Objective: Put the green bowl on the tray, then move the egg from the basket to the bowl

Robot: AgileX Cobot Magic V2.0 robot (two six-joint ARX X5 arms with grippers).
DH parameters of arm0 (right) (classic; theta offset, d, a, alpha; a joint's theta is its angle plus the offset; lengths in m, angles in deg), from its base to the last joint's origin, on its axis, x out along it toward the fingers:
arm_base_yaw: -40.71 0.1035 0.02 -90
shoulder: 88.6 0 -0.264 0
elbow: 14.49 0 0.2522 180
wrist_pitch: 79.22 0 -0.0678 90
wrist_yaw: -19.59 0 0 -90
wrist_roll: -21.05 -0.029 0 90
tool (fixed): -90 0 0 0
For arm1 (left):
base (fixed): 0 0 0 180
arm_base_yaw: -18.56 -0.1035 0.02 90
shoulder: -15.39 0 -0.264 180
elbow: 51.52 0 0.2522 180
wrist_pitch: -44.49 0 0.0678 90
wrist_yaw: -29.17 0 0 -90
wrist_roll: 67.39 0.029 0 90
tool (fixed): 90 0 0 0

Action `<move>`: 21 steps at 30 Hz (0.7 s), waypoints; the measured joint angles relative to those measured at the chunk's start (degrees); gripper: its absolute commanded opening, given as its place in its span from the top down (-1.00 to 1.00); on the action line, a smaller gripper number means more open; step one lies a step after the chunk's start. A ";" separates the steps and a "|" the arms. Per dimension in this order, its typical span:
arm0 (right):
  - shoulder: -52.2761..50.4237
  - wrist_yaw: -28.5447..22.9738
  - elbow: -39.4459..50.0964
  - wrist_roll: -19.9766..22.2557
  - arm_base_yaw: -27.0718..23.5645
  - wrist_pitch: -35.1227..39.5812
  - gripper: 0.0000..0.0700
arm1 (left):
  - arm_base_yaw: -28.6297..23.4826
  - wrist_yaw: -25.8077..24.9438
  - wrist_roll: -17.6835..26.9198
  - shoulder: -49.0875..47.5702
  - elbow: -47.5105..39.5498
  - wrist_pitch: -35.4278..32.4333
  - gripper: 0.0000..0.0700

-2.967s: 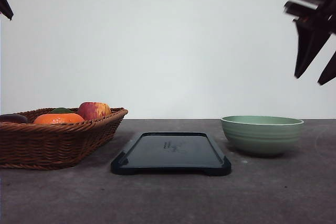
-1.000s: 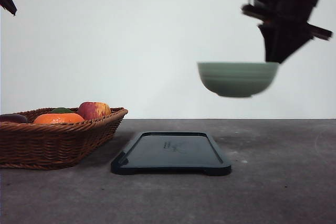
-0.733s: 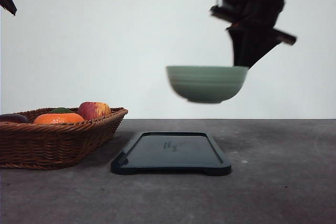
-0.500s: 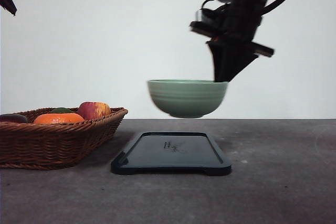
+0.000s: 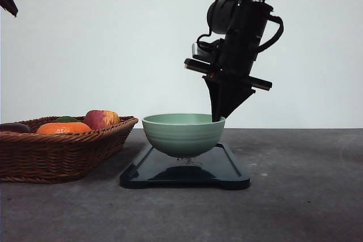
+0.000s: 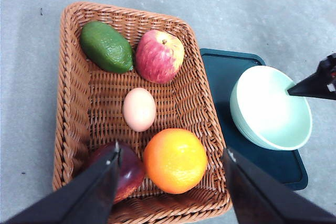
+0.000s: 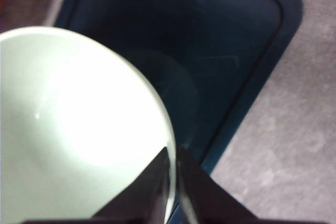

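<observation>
The right claw [image 5: 218,118] pinches the green bowl's [image 5: 182,134] rim — bowl mouth-up, level, over the tray [image 5: 232,169].

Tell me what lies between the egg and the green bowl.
In the left wrist view, the basket's woven wall and a strip of tray separate the egg from the green bowl.

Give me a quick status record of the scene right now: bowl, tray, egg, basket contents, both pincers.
green bowl: over the tray, at or just above its surface; contact not clear; point
right pincer: shut on the bowl's rim
left pincer: open, above the basket
egg: in the basket, near its middle, untouched
basket: left of the tray
other contents: avocado, apple, orange, dark red fruit
step: bowl placement nearly done, egg transfer not yet begun
</observation>
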 measured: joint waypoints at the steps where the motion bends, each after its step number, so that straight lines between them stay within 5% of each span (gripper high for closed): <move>1: 0.18 -0.05 0.00 -0.01 -0.05 0.25 0.99 | 0.00 0.00 0.00 0.00 0.00 0.00 -0.11; 5: 0.60 -0.08 0.00 -0.02 -0.03 0.87 0.93 | 0.00 0.00 0.00 0.00 0.00 0.00 -0.11; 9: 0.87 -0.04 0.00 -0.02 0.01 0.78 0.57 | 0.00 0.00 0.00 0.00 0.00 0.00 -0.11; 21: -1.40 -3.81 -0.27 0.06 0.06 -2.29 0.56 | 0.00 0.00 0.00 0.00 0.00 0.22 -0.11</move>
